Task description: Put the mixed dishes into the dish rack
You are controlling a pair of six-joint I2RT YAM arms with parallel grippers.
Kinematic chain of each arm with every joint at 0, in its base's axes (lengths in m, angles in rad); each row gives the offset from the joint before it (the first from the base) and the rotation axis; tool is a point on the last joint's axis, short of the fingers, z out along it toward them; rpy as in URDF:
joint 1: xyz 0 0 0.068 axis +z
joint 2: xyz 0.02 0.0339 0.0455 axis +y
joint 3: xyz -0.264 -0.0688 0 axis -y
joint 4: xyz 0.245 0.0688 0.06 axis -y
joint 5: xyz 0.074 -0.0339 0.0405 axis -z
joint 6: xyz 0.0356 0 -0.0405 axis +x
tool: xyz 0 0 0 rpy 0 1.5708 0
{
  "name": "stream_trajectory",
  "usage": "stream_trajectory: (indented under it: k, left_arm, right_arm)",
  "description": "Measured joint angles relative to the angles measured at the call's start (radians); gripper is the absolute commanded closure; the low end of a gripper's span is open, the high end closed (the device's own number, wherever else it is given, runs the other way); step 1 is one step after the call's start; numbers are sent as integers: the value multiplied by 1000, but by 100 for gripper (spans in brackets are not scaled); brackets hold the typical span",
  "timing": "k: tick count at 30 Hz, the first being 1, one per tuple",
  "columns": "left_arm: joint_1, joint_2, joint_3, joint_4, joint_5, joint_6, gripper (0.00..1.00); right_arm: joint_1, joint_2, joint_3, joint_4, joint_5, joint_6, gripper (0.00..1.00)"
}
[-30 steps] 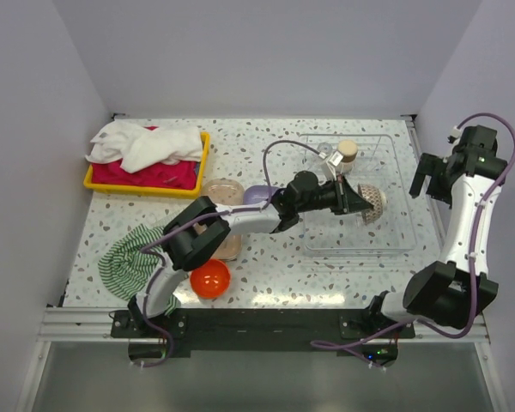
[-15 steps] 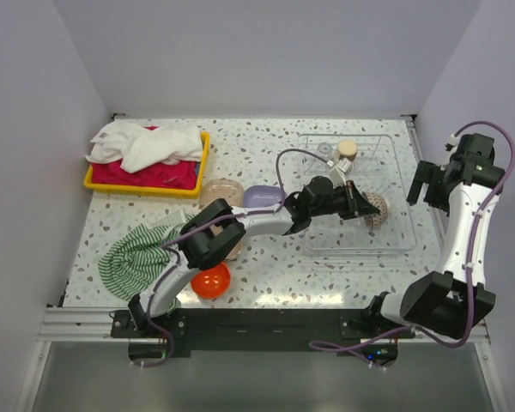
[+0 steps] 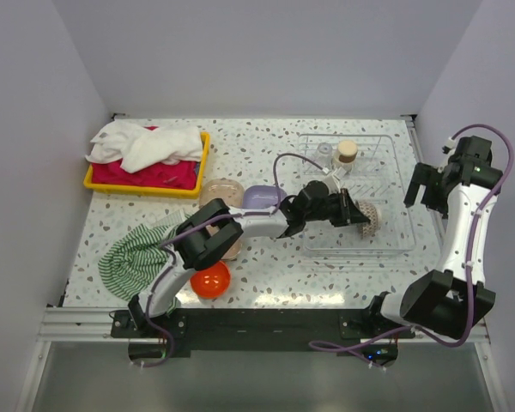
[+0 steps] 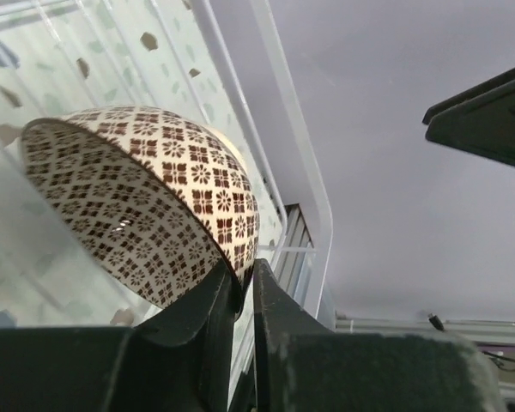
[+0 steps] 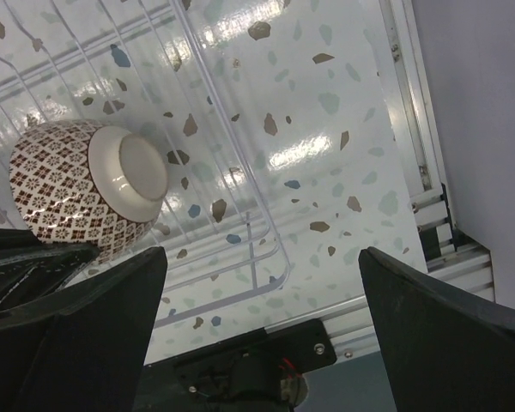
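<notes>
The left arm (image 3: pixel 257 225) and right arm (image 3: pixel 465 232) both have white shells between chunky black joints, a purple cable (image 3: pixel 483 127) looping along each. The left pincer (image 4: pixel 245 276) is matte black.

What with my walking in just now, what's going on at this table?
The left gripper pinches the rim of a patterned bowl, tilted in the dish rack. A cup and a glass stand at the rack's far end. The right gripper hangs open beside the rack. An orange bowl and plates wait on the table.
</notes>
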Motion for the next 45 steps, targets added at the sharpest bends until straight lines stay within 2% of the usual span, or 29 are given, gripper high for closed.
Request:
stream_trajectory:
  k: [2, 4, 9, 14, 19, 22, 25, 29, 30, 37, 41, 45]
  left_arm:
    - [12, -46, -53, -30, 10, 25, 65]
    - [31, -91, -95, -70, 14, 53, 51]
    - [103, -212, -162, -160, 5, 145, 39]
    - [140, -315, -163, -245, -26, 280, 35]
    - [175, -429, -162, -405, -29, 493, 34]
    - [242, -508, -163, -511, -24, 632, 32]
    - [367, -624, -185, -615, -14, 804, 32]
    - [563, -758, -184, -802, -8, 1015, 32]
    - [623, -787, -180, -867, -1, 1066, 32]
    - [932, -825, -208, -1197, 35, 1260, 31]
    - [999, -818, -322, -1293, 80, 1286, 30]
    - [1032, -820, -349, -1336, 108, 1292, 29]
  right_arm:
    - [-1, 1, 0, 0, -16, 0, 1]
    - [-1, 4, 0, 1, -28, 0, 1]
    - [-1, 23, 0, 10, -85, 19, 1]
    - [-1, 38, -4, 27, -153, 36, 3]
    - [-1, 40, -5, 50, -291, 22, 14]
    - [7, 43, -14, 76, -392, 10, 16]
    - [61, 55, -18, 92, -471, -6, 16]
    - [273, 56, -18, 137, -518, -46, 17]
    - [358, 53, -18, 155, -533, -65, 18]
    - [755, 47, -8, 208, -593, -222, 19]
    - [997, 138, 73, 206, -589, -346, 22]
    - [1246, 249, 134, 217, -560, -500, 24]
